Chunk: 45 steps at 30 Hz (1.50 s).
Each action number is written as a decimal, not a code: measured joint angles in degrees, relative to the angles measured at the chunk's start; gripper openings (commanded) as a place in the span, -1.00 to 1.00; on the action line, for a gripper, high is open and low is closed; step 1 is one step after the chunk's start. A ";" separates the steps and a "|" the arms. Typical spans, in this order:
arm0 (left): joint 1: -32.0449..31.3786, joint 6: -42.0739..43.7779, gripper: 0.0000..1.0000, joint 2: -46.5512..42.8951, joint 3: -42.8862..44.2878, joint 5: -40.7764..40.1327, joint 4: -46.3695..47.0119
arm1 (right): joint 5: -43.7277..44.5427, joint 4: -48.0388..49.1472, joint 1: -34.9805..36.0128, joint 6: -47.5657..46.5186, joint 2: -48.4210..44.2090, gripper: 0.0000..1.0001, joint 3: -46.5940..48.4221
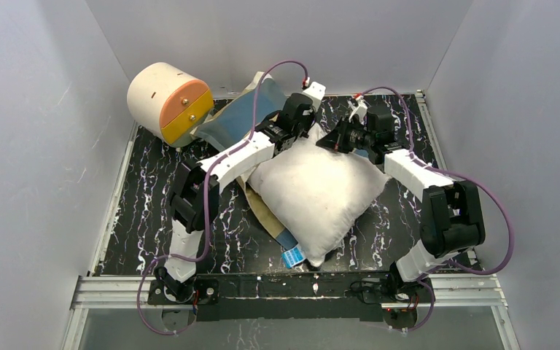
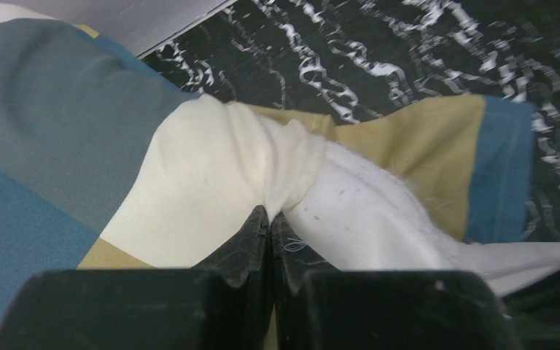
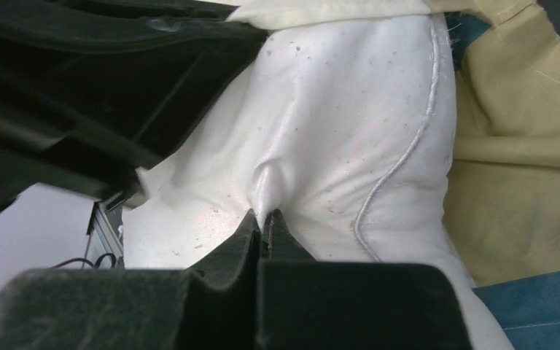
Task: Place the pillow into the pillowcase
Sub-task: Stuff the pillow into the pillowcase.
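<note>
On the black marbled table, the left gripper squeezes the blue, tan and cream cloth pillowcase between its tips, maybe to steady it. The right gripper squeezes the plump white pillow likewise, maybe to push.

Open tabletop left of pillow; cylinder far-left corner.

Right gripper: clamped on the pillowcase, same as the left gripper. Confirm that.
Wrong on one count: the right wrist view shows the right gripper clamped on the pillow, not the pillowcase. The left gripper does pinch the pillowcase.
</note>
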 measured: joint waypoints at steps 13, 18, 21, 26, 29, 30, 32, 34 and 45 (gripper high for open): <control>-3.43 -20.00 -1.00 -10.01 -3.39 10.67 2.84 | 10.27 8.13 2.82 12.87 -1.81 -0.97 -4.07; -7.48 -27.12 -1.00 -15.43 -16.65 10.82 10.12 | 17.07 6.67 3.30 15.13 -3.58 -0.97 -4.59; -8.87 -30.08 -1.00 -17.33 -21.31 10.43 13.66 | 19.98 5.81 3.43 15.82 -5.07 -0.97 -6.82; -9.14 -30.40 -0.80 -17.33 -21.33 10.82 13.55 | 24.57 4.57 3.37 16.59 -7.43 -0.62 -8.55; -9.14 -29.64 -0.31 -17.20 -19.74 12.33 10.25 | 26.12 2.21 3.21 15.56 -8.72 -0.27 -8.85; -9.20 -29.55 -0.18 -17.09 -17.73 14.32 6.84 | 26.91 1.16 3.02 14.51 -9.31 -0.16 -8.81; -9.16 -28.79 -0.01 -17.09 -14.62 16.15 2.60 | 27.87 -1.33 2.67 12.35 -10.64 0.02 -8.59; -8.55 -28.61 0.05 -17.86 -12.72 17.86 -0.87 | 28.33 -5.35 2.03 9.92 -12.44 0.15 -7.63; 11.74 -32.54 0.35 -39.21 -32.79 19.76 -11.45 | 28.26 -26.34 11.04 -3.08 -16.83 0.97 8.11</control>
